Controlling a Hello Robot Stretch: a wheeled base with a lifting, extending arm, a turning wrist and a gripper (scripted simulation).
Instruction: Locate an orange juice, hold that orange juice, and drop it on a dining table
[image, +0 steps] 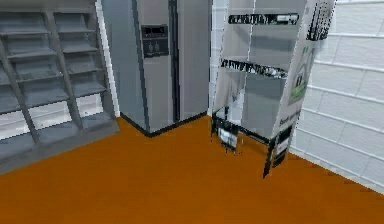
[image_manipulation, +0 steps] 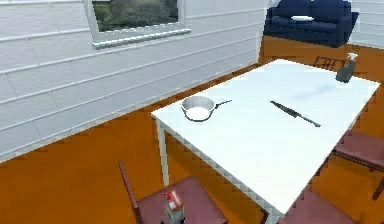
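Observation:
A white dining table (image_manipulation: 250, 135) stands in the middle of the arm side view. On it lie a steel pan (image_manipulation: 199, 108) with a dark handle and a long knife (image_manipulation: 294, 113). At the table's far right corner stands a small grey-green upright spray bottle (image_manipulation: 347, 67). A small thing with a red top (image_manipulation: 176, 205) sits on the seat of a dark red chair (image_manipulation: 175, 208) at the table's near end. I cannot tell whether the red-topped thing is the orange juice.
A grey two-door fridge (image: 160, 60) stands ahead, with grey shelving (image: 50, 70) to its left and a white open cabinet (image: 265, 75) by the brick wall. Orange floor (image: 150, 175) lies between. More chairs (image_manipulation: 362, 148) flank the table; a blue sofa (image_manipulation: 310, 20) and a window (image_manipulation: 135, 15) are behind.

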